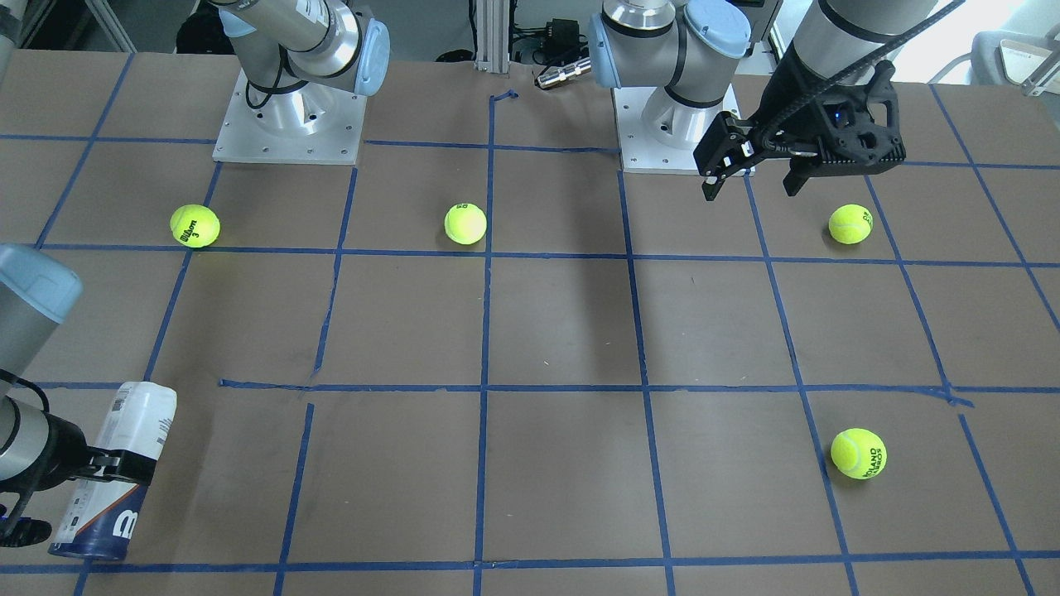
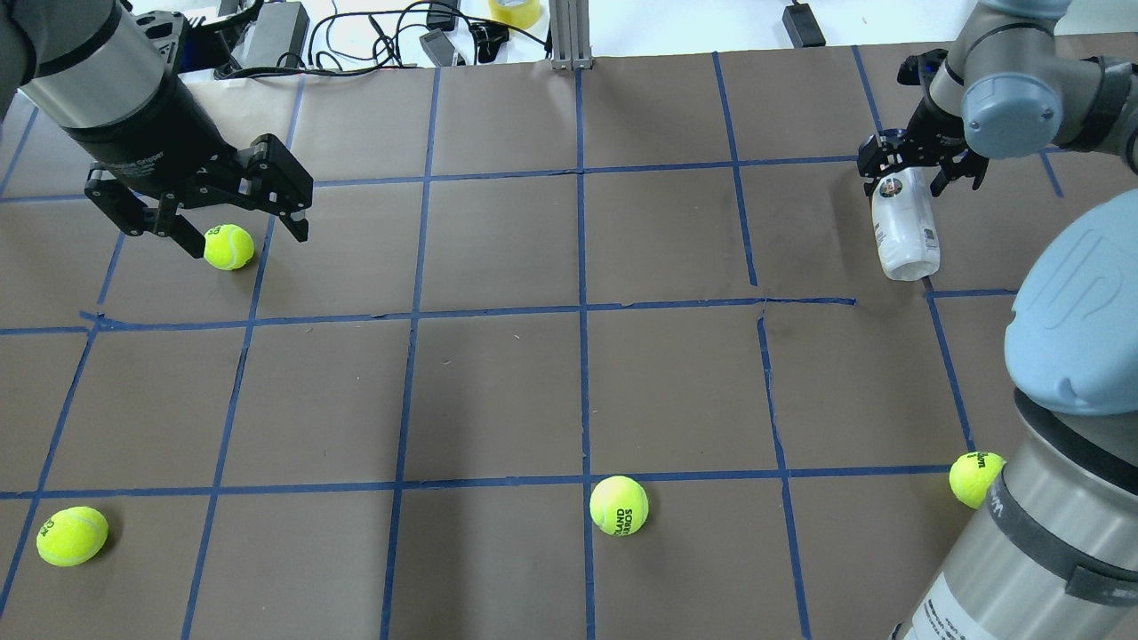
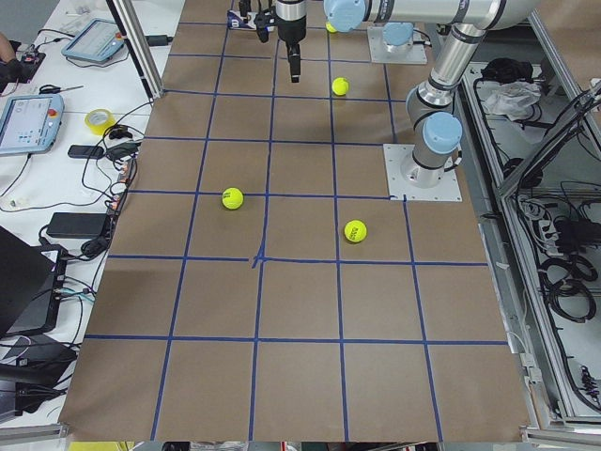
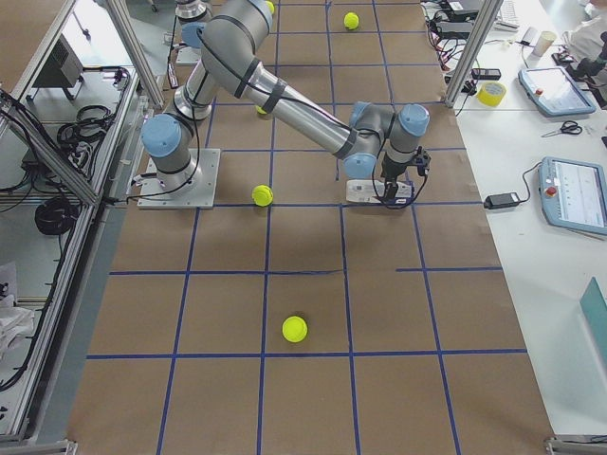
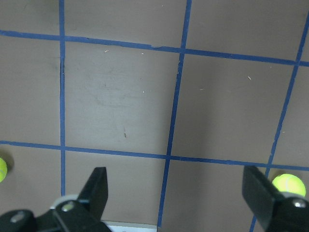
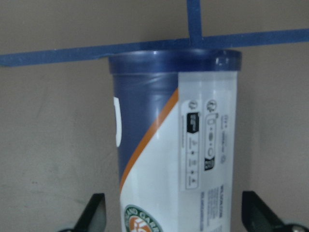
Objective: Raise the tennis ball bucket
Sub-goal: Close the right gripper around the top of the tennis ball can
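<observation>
The tennis ball bucket (image 1: 124, 447) is a slim tube with a white label and a navy band with an orange stripe. It lies on its side near the table's far right corner in the overhead view (image 2: 905, 236). My right gripper (image 1: 124, 468) is open. Its fingers straddle the tube with a gap on each side in the right wrist view (image 6: 171, 215). The tube's navy end (image 6: 145, 96) points away from the wrist. My left gripper (image 2: 247, 240) is open and empty, held above the table.
Several yellow-green tennis balls lie loose on the table. One (image 2: 228, 246) sits beside my left gripper and shows in the left wrist view (image 5: 288, 185). Others lie at the near left (image 2: 72, 536), near middle (image 2: 619, 505) and near right (image 2: 975, 478).
</observation>
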`<state>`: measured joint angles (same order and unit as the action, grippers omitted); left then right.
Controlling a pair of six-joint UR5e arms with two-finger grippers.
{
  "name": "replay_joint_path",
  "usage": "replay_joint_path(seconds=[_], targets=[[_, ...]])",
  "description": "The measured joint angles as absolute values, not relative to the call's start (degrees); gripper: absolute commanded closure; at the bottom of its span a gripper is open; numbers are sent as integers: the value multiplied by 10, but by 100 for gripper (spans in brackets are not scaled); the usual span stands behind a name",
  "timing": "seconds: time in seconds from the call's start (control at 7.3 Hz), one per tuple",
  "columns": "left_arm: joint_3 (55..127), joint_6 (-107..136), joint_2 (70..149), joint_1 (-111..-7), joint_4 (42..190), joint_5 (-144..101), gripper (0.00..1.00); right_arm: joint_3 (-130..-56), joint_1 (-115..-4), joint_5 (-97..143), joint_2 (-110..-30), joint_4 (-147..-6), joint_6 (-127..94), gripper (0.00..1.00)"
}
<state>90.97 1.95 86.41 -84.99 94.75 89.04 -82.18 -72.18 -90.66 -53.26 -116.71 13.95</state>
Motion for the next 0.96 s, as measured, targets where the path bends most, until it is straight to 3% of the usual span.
replay_joint_path(seconds=[0.96], targets=[[923, 20, 861, -851, 947, 889, 0, -821, -720, -908, -509, -1182, 144, 0]])
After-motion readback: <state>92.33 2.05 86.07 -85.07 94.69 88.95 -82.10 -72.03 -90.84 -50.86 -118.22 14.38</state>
